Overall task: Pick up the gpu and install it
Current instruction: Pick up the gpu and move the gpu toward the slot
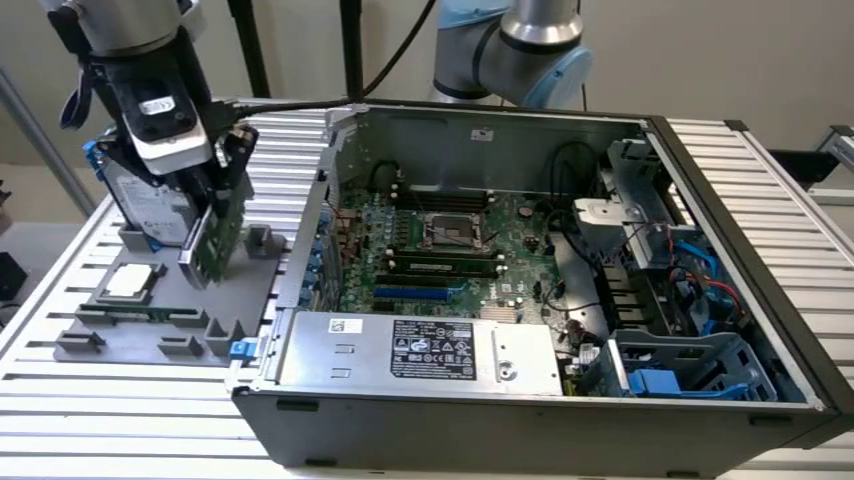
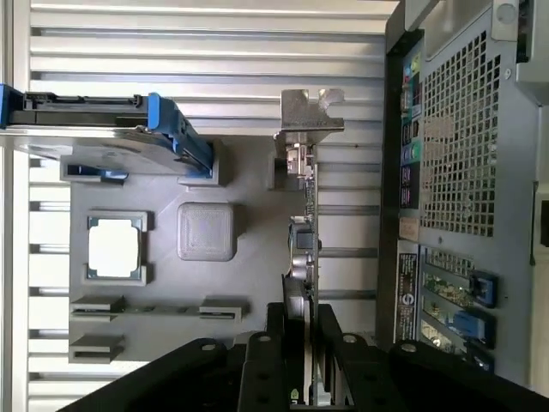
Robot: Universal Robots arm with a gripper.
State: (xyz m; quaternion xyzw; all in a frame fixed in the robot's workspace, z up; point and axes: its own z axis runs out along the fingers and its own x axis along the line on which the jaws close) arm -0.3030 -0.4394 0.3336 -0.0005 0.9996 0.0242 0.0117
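Observation:
The gpu is a thin green card standing on edge in the grey fixture tray at the exterior view's left, beside the open computer case. My gripper has come down over its upper edge, with a black finger on each face, shut on the card. In the wrist view the gpu appears edge-on, its silver end bracket at the far end. The fingers of my gripper press it from both sides. The card's lower edge still looks level with the tray.
A silver hard drive with blue rails stands in the tray just beside the card. A square silver chip lies in a tray pocket. The case holds a motherboard and power supply. The case's rear panel is close to the card.

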